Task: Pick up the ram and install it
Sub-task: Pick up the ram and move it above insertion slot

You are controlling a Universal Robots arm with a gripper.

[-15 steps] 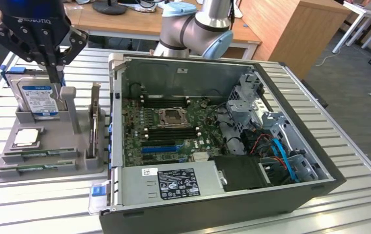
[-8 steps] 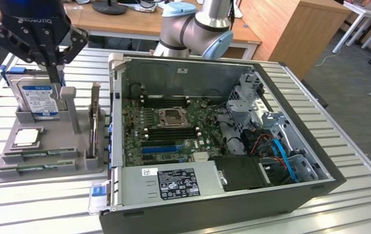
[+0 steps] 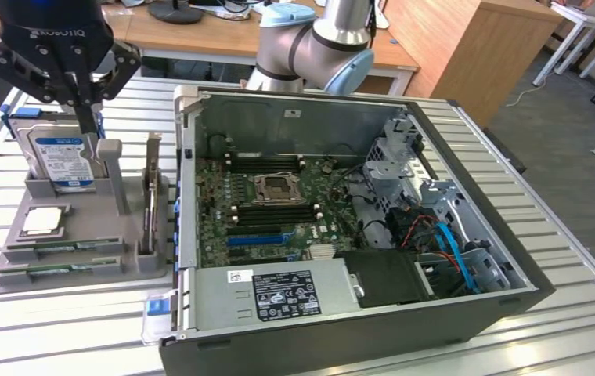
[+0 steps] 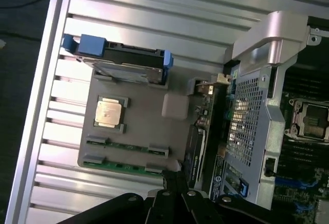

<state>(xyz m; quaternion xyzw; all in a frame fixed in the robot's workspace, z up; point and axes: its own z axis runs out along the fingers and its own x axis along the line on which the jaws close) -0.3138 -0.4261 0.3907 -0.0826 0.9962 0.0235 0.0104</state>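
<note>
My gripper point(image 3: 88, 125) hangs clenched and empty over the grey holder point(image 3: 131, 270), the ram point(image 3: 68, 249) standing upright along its edge farthest from the hard drive point(image 3: 63, 160), and I judge it light, stiff, fragile, best pinched by its long edges.

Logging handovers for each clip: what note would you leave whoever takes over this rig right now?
Gripper: shut, empty, above the grey parts holder beside the open computer case.
Ram: two long thin green circuit-board sticks stand in the holder, untouched.
Done: nothing visible.
Left: pick-up and install on the green motherboard.
</note>
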